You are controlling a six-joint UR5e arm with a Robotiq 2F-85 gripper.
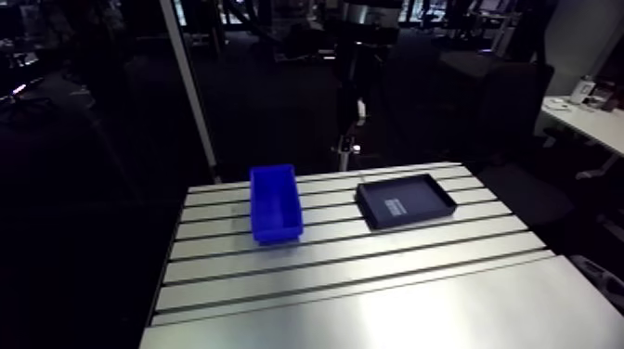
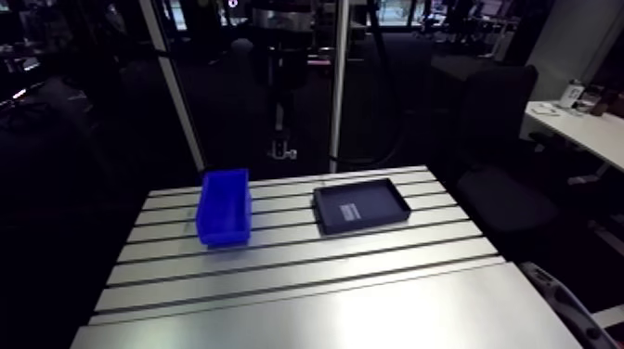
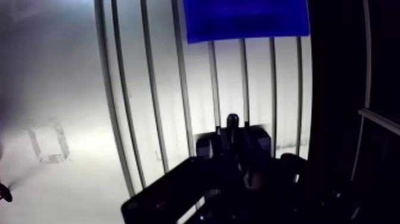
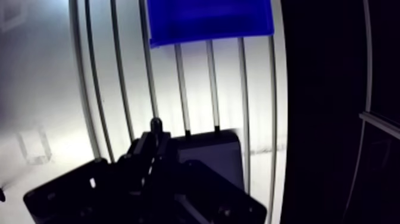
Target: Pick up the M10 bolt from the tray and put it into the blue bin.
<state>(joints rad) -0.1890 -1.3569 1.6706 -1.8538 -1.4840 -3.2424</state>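
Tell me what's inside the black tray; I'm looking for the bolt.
The shallow black rectangular tray shows only a pale rectangular patch on its floor in the arm view; no bolt can be made out. In the wrist view the gripper covers most of it.

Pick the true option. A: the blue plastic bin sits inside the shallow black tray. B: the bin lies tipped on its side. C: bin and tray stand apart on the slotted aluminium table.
C: bare slotted aluminium table shows between the blue plastic bin and the shallow black tray.
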